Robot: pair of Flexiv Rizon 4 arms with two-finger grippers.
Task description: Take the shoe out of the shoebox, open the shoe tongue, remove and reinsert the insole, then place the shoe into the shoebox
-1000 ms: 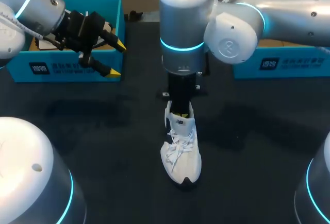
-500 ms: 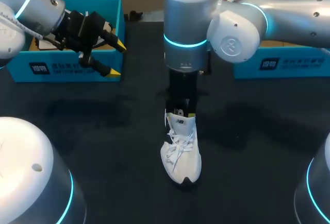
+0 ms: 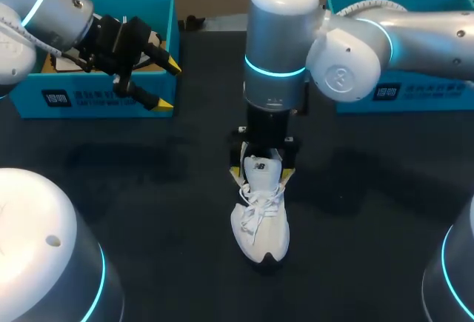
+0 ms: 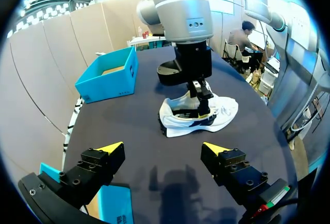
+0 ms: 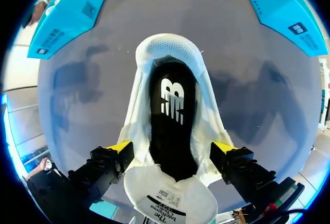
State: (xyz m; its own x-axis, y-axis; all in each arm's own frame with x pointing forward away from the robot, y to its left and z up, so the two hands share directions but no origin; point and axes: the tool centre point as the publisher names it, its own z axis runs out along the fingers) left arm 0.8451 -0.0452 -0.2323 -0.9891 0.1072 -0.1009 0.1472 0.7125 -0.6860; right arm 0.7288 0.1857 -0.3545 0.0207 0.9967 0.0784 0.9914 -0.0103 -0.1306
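dark tabletop (image 3: 148,189) fills the head view: white shoe (image 3: 259,222) upright mid-table, right gripper (image 3: 263,161) over its heel, left gripper (image 3: 168,85) spread beside a blue shoebox (image 3: 104,100). left wrist view: shoe well ahead of parted fingers (image 4: 105,149). right wrist view: fingers apart, straddling the shoe (contact unclear).

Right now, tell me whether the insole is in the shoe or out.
In. The right wrist view shows the dark insole lying inside the white shoe, tongue folded back toward the open right gripper.
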